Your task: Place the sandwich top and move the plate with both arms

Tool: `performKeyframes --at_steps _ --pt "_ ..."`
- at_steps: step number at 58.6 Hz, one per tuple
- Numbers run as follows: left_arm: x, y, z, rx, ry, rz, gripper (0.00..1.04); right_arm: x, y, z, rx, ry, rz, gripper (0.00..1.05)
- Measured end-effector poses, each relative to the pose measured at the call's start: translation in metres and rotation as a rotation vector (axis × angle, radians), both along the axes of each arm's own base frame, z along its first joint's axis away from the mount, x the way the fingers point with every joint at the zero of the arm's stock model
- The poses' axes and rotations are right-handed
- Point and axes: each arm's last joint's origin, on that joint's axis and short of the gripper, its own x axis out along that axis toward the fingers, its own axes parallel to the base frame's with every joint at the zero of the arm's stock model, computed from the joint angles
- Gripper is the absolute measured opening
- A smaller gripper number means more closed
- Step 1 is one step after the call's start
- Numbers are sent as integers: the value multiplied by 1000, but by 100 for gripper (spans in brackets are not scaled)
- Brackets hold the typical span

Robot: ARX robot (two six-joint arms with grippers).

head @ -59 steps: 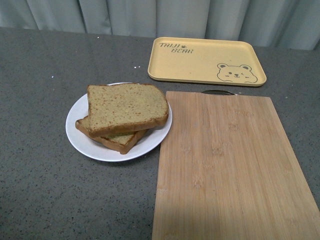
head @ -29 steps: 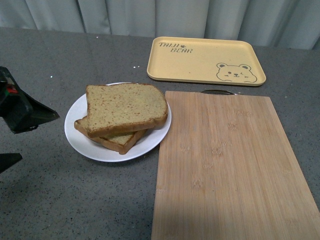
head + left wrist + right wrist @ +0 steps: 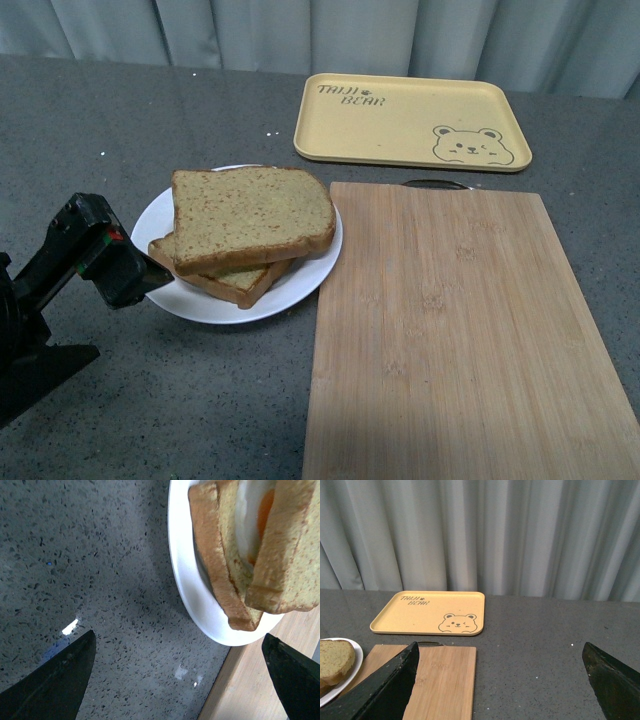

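The sandwich top [image 3: 250,215] lies on a lower slice [image 3: 235,283] on the white plate [image 3: 300,285], left of centre. In the left wrist view, a fried egg [image 3: 255,515] shows between the top slice [image 3: 290,545] and the lower slice [image 3: 215,555]. My left gripper [image 3: 130,315] is open and empty at the plate's left edge, its upper finger [image 3: 125,270] close to the rim. In its wrist view [image 3: 177,680] the plate rim [image 3: 185,580] lies ahead of the jaws. My right gripper [image 3: 499,685] is open and empty above the table. It is out of the front view.
A bamboo cutting board [image 3: 455,330] lies right of the plate, touching its rim. A yellow bear tray [image 3: 410,120] sits at the back, in front of grey curtains. The right wrist view shows the tray [image 3: 430,612], the board [image 3: 435,680] and the plate's edge [image 3: 355,652].
My left arm has come into the front view from the left and moved right to the plate's left edge. The sandwich and plate have barely shifted.
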Motion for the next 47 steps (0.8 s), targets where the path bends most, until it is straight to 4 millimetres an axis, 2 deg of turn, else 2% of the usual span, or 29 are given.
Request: performKeyframes --at_steps 25,47 --pt "20 -5 -8 9 24 15 98 0 0 0 0 0 0 95" --pt "40 -11 -16 14 35 13 40 0 0 0 0 0 0 95"
